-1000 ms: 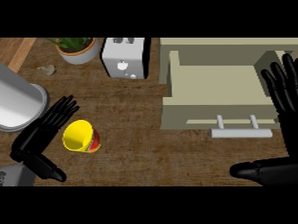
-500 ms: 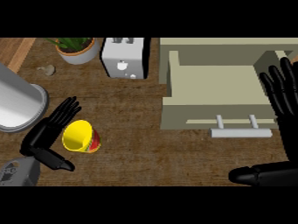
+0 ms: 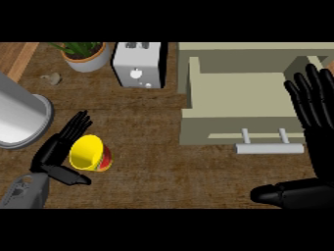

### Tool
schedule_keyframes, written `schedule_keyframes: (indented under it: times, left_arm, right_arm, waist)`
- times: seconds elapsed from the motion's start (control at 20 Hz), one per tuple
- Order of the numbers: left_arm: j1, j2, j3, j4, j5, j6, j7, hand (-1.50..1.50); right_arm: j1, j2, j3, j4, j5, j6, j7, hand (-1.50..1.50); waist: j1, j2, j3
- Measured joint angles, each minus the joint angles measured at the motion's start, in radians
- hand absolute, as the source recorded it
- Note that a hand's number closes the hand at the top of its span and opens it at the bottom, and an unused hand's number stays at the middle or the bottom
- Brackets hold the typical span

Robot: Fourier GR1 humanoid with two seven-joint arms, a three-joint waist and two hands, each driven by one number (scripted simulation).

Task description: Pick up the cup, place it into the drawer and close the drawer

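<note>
Our left hand (image 3: pixel 59 156) brackets the yellow cup (image 3: pixel 90 154), fingers wide, not yet holding. We risk tipping it if the thumb closes first toward the open drawer (image 3: pixel 238 105).

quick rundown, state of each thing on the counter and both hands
cup: yellow, upright on the counter, not lifted
drawer: pulled open, nothing visible inside
left hand: open, cupped beside the cup
right hand: open, resting over the drawer's right edge
toaster: slots look empty

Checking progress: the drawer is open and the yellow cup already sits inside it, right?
Not quite. The drawer is open, but the head view shows the yellow cup on the counter, beside the left hand, not inside.
</note>
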Motion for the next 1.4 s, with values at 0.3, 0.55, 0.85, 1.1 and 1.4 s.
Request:
schedule_keyframes:
  times: [0.3, 0.55, 0.85, 1.1, 1.4]
  left_arm:
    - [-0.051, 0.002, -0.024, 0.114, -0.028, 0.035, -0.057, -1.5]
    - [-0.073, 0.005, -0.046, 0.178, -0.044, 0.048, -0.108, -1.5]
    - [-0.095, 0.006, -0.059, 0.217, -0.032, 0.038, -0.128, -1.5]
    - [-0.123, -0.004, -0.057, 0.258, -0.009, 0.025, -0.121, -1.5]
    - [-0.142, -0.027, -0.07, 0.303, 0.006, -0.002, -0.12, -1.5]
  right_arm:
    - [-0.008, 0.007, 0.008, -0.005, 0.005, -0.008, 0.017, -1.5]
    - [-0.006, -0.003, -0.001, -0.017, -0.018, 0.006, 0.032, -1.5]
    - [-0.006, -0.002, -0.003, -0.035, -0.018, 0.0, 0.04, -1.5]
    - [0.01, -0.006, -0.004, -0.039, -0.023, 0.011, 0.034, -1.5]
    - [0.004, -0.005, -0.004, -0.039, -0.024, 0.008, 0.044, -1.5]
  waist:
    - [-0.001, 0.001, 0.0]
    - [-0.004, 0.001, 0.0]
    - [-0.004, 0.001, -0.001]
    - [-0.005, 0.002, -0.001]
    - [-0.009, 0.003, -0.001]
